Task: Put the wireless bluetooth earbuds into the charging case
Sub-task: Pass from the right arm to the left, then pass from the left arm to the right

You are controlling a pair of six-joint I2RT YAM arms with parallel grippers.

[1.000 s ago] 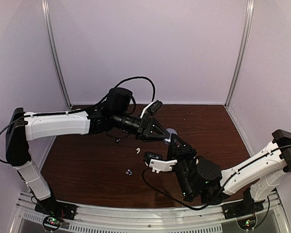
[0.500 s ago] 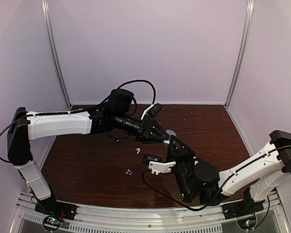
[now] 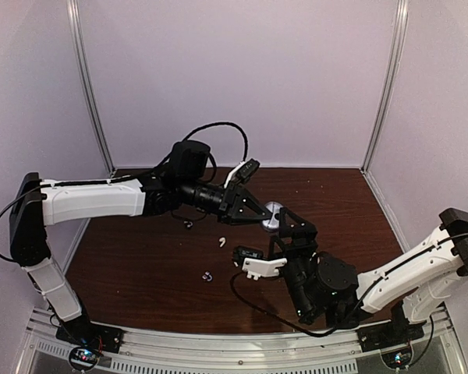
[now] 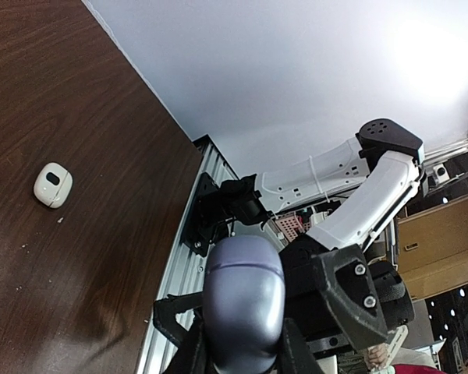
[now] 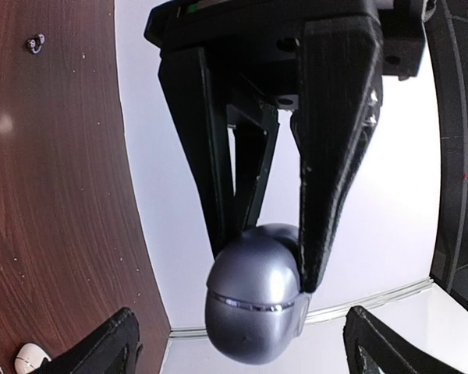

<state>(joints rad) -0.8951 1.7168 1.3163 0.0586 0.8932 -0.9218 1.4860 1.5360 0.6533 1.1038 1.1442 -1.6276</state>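
Note:
The charging case (image 3: 273, 212), a rounded bluish-grey shell with its lid seam closed, hangs above the table. My left gripper (image 3: 259, 214) is shut on it; in the left wrist view the case (image 4: 244, 300) fills the space between the left gripper's (image 4: 244, 354) fingers. My right gripper (image 3: 292, 224) stands wide open just past the case (image 5: 253, 304), and the right gripper's (image 5: 246, 354) fingers do not touch it. A white earbud (image 3: 219, 242) and a bluish-purple pair (image 3: 207, 275) lie on the table, the pair (image 5: 36, 43) also showing in the right wrist view.
A small white earbud (image 4: 52, 185) lies on the dark wooden table (image 3: 140, 257). A small dark item (image 3: 189, 224) sits under the left forearm. White walls close the back and sides, and a metal rail (image 3: 218, 351) runs along the near edge.
My right gripper has opened wide and let go of the charging case. My left gripper has closed further on it and now carries it alone.

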